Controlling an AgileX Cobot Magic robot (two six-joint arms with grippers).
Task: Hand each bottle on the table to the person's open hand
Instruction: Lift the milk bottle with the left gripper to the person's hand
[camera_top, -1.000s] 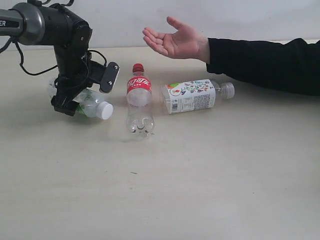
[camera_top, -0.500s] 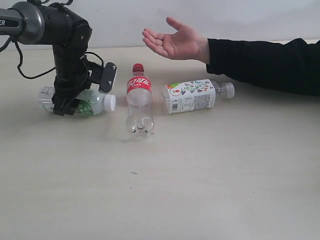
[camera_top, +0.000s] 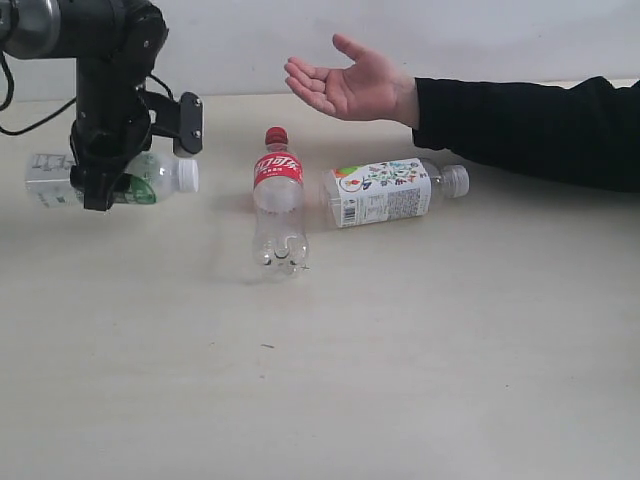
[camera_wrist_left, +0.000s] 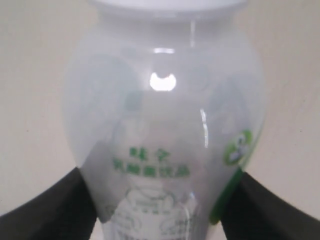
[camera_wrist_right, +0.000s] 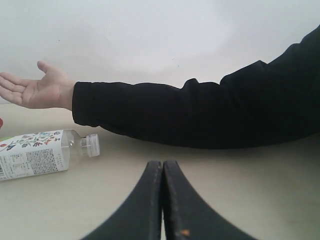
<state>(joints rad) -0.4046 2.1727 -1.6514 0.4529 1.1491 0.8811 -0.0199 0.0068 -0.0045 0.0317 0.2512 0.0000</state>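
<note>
Since a second ago the left gripper (camera_top: 106, 186) has carried the clear plastic bottle with a green-and-white label and white cap (camera_top: 50, 180) further from the clear plastic bottle with a red label and red cap (camera_top: 277, 200). It now seems to hang clear of the pale beige table (camera_top: 420, 360), held sideways with its cap towards the red-capped bottle. In the exterior view the clear plastic bottle with a white floral label (camera_top: 385, 191) lies on its side just beside the red-capped bottle, on the side away from the gripper. The person's open hand (camera_top: 350, 85), palm up, waits behind and above the red-capped bottle, and no yellow bottle shows. The left wrist view is filled by the held bottle, with a dark finger (camera_wrist_left: 55, 215) against each flank, clamping its body. The right wrist view shows the right gripper (camera_wrist_right: 162, 167) well above the table, fingers pressed together and holding nothing. I judge one handover to be at the carry stage. Next the left arm needs to pass the red-capped bottle without knocking it, then lower its load into the palm before letting go.
</note>
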